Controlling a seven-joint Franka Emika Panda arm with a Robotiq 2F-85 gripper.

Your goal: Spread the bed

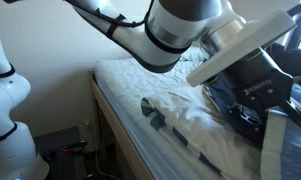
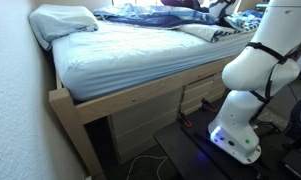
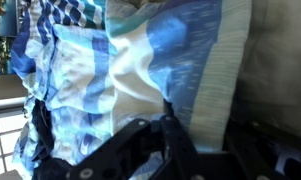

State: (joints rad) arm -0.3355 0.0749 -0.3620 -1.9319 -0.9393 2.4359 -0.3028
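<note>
The bed has a wooden frame, a white quilted sheet and a white pillow. It also shows in an exterior view. The blue, light-blue and white striped blanket lies bunched at the far side of the mattress in one exterior view and at the right in the other. My gripper is down in the blanket folds, seen small at the far side of the bed. In the wrist view the dark fingers are closing on a fold of the blanket, which fills the frame.
The robot's white base stands on a black table beside the bed. Drawers sit under the frame. A wall runs along the pillow end. Cables and dark items lie on the floor by the bed's corner.
</note>
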